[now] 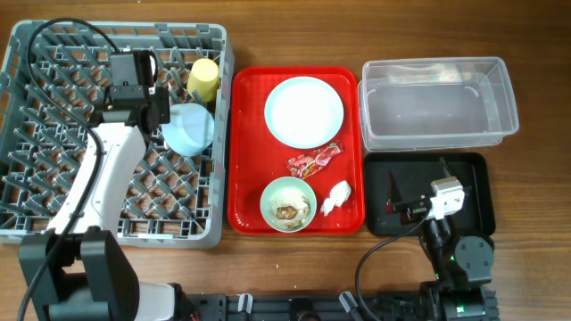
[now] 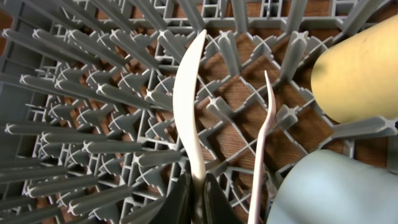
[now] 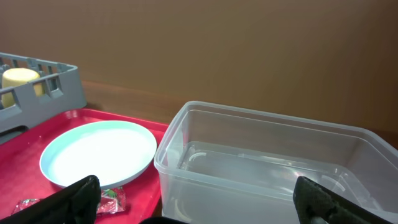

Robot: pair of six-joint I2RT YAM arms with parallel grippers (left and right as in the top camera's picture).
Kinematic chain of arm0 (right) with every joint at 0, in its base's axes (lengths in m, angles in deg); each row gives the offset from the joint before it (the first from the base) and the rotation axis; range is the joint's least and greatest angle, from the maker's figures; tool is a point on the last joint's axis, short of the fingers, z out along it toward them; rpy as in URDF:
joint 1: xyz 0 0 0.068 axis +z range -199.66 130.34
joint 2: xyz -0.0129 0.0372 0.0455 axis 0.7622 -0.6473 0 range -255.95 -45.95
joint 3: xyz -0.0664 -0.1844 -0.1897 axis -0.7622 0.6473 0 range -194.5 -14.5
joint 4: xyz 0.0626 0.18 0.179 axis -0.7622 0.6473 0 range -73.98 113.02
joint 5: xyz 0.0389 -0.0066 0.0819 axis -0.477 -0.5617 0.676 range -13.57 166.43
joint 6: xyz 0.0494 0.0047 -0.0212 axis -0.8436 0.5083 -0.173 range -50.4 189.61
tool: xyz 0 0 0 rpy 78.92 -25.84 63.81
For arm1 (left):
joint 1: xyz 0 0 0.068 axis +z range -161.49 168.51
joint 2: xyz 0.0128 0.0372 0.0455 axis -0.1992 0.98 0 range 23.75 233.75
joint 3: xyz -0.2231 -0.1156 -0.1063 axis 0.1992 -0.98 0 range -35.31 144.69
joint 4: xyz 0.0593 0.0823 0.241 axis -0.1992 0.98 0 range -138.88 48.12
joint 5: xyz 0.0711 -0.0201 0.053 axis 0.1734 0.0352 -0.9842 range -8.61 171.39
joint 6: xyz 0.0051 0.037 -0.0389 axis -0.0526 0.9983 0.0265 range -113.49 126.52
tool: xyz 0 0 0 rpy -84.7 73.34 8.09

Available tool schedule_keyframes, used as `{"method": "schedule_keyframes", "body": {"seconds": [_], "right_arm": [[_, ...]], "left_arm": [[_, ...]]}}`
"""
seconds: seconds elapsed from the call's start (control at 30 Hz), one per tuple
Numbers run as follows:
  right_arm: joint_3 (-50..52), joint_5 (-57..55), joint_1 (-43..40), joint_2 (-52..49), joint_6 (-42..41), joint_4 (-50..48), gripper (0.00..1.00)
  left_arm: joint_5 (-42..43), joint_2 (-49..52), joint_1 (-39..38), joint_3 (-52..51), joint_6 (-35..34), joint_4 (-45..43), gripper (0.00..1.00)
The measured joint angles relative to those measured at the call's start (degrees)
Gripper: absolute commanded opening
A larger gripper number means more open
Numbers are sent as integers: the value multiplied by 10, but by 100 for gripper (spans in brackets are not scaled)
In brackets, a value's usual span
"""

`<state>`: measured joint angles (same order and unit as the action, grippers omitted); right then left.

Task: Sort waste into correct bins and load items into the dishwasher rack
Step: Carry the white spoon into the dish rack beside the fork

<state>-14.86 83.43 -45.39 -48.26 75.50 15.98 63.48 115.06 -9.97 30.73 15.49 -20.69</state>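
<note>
**Left fingers** (image 2: 198, 191): clenched on the lower end of a white utensil (image 2: 189, 106) (seen edge-on; spoon or fork not distinguishable). The utensil runs up the wrist frame over the pegs of the dishwasher rack (image 2: 74, 93).

**Second white utensil** (image 2: 261, 149): just right of the first, thin and curved, among the pegs and apart from the fingers.

**Yellow cup** (image 2: 357, 68): upper right of the wrist frame, in the rack.

**Pale blue vessel** (image 2: 336, 190): below the cup, lower right, also in the rack.

**Right fingers** (image 3: 199, 202): released and spread wide, grasping nothing. They hang over the black tray (image 1: 473, 174) at the lower right of the overhead frame.

**Clear tub** (image 1: 368, 98): just above the black tray in the frame.

**Red tray** (image 1: 243, 152): centre of the wooden surface (image 1: 535, 232), between the rack and the two bins. Contents, top to bottom:
- light blue plate (image 1: 303, 110)
- red wrapper (image 1: 314, 161)
- pale green bowl (image 1: 271, 193), with food scraps (image 1: 287, 211) inside
- white tissue (image 1: 336, 198), just right of the bowl
</note>
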Motion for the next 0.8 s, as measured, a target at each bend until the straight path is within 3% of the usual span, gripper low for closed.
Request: {"method": "schedule_keyframes", "body": {"seconds": [0.1, 0.27, 0.3, 0.33, 0.37, 0.43, 0.57, 0.67, 0.73, 0.8], "right_arm": [[0, 0, 0, 0, 0, 0, 100], [0, 0, 0, 0, 0, 0, 100], [0, 0, 0, 0, 0, 0, 100], [0, 0, 0, 0, 0, 0, 100], [0, 0, 0, 0, 0, 0, 100], [0, 0, 0, 0, 0, 0, 100], [0, 0, 0, 0, 0, 0, 100], [0, 0, 0, 0, 0, 0, 100], [0, 0, 0, 0, 0, 0, 100], [0, 0, 0, 0, 0, 0, 100]], "left_arm": [[2, 0, 0, 0, 3, -11, 66], [9, -1, 0, 0, -22, -12, 51], [18, -6, 0, 0, -32, -12, 54], [24, -15, 0, 0, -38, -13, 72], [29, -28, 0, 0, -39, -15, 78], [32, -48, 0, 4, -40, -17, 80], [53, -61, 0, 9, -59, -3, 75], [164, -67, 0, 9, -116, 10, 84], [287, -78, 0, 9, -178, 14, 98], [417, -86, -5, 10, -235, 29, 100]]}}
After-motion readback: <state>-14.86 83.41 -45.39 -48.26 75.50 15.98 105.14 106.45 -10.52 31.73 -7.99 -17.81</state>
